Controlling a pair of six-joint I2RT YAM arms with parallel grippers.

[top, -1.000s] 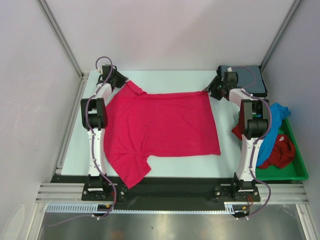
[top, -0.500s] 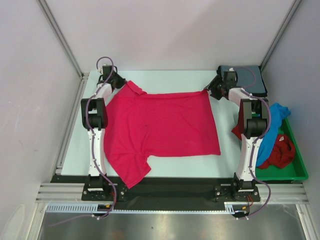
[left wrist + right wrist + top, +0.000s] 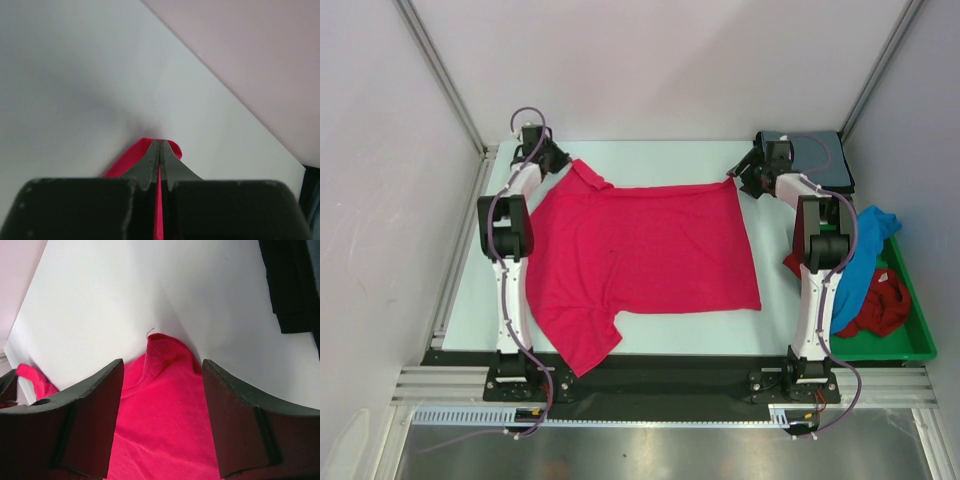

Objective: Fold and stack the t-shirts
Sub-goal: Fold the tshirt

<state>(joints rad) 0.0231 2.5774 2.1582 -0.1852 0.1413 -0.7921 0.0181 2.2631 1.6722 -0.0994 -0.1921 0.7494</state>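
The pink-red t-shirt (image 3: pixel 640 250) lies spread flat over the counter (image 3: pixel 660 158); left tool (image 3: pixel 159 146) is pinched tight on its far-left corner, cloth squeezed between the fingers; right tool (image 3: pixel 162 367) gapes wide, jaws either side of the far-right corner, not biting; thin floppy fabric, I'd guess it sags and slides, so grab corners or hem.

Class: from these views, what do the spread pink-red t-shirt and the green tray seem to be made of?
The pink-red t-shirt: soft matte knit cloth, likely cotton; it lies limp, its corner curling up. The green tray: probably moulded plastic; rigid rim, smooth even colour.
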